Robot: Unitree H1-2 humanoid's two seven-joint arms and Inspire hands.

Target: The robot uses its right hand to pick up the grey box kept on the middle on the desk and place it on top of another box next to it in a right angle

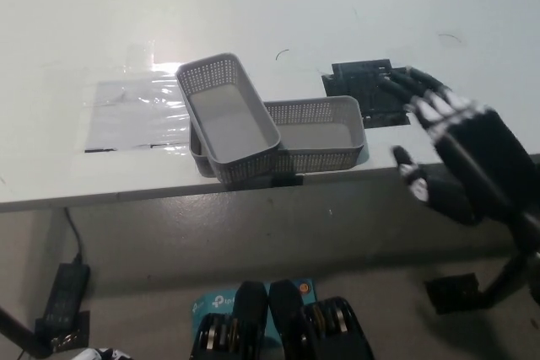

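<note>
The grey box [229, 118] lies on top of the second grey box [325, 132] near the front edge of the white worktop [253, 6], crossing it at roughly a right angle; its near end reaches the worktop's edge and its far end points away and to the left. Both are perforated, basket-like containers and both look empty. The lower box runs left to right, its left end hidden under the upper one.

The right robot hand [451, 153] is black and hangs to the right of the boxes, well apart from them, fingers spread wide and holding nothing. The left robot hand is almost entirely out of view.

Left of the boxes a patch of clear tape or film [135, 111] shines on the worktop. Behind the lower box's right end sits a black square patch [369, 90]. A few small dark marks dot the surface. Under the worktop, on the floor, lie a black power adapter with its cable [67, 288] and a teal packet [202, 303] whose lettering is too small to read with confidence.
</note>
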